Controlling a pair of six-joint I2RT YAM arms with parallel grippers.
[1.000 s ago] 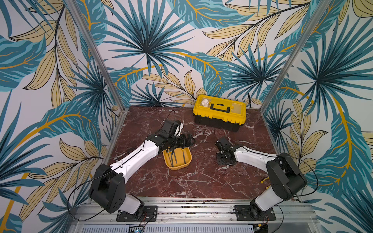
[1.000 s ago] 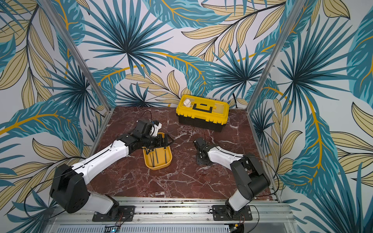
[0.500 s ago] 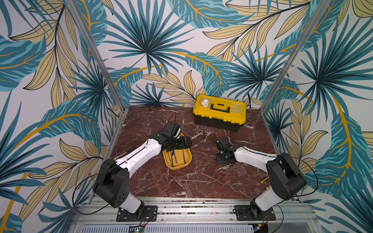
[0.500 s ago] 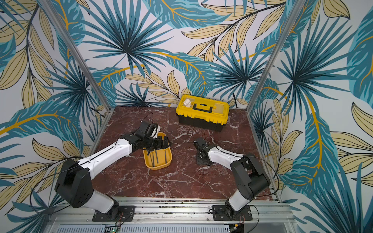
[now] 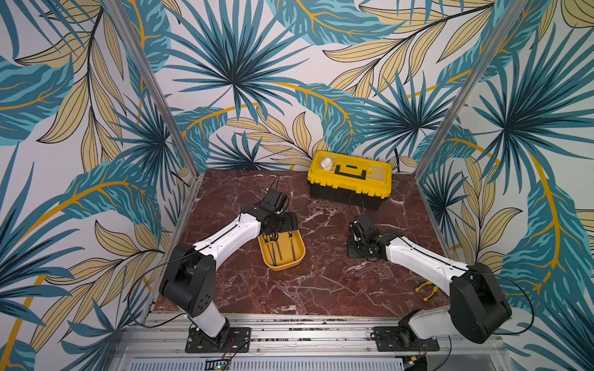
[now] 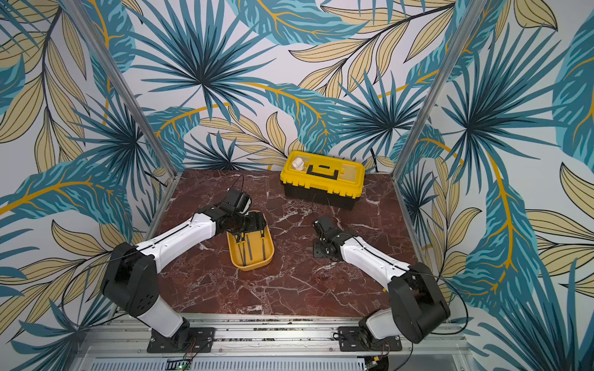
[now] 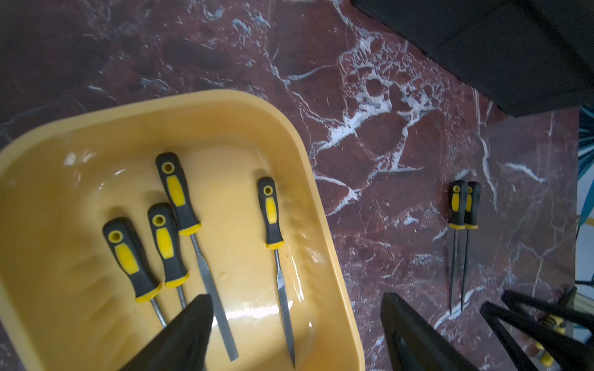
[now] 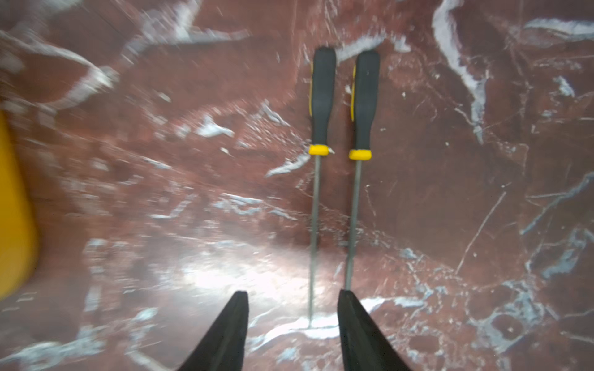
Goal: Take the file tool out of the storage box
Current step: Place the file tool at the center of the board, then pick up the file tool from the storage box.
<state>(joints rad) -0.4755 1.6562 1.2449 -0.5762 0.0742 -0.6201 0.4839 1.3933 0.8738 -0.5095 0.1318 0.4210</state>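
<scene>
Hovering left gripper (image 7: 294, 297) over shallow yellow plastic tray (image 7: 321, 231), jaws wide, nothing held. Lone black-and-yellow-handled steel file (image 7: 271, 208) lies in tray clear of three others (image 7: 167, 237), so grab that imo: both fingers (image 7: 189, 327) inside rim, straddling handle. Right gripper (image 8: 292, 293) partly open, empty, above two files (image 8: 363, 102) on red marble tabletop (image 8: 482, 160).
</scene>
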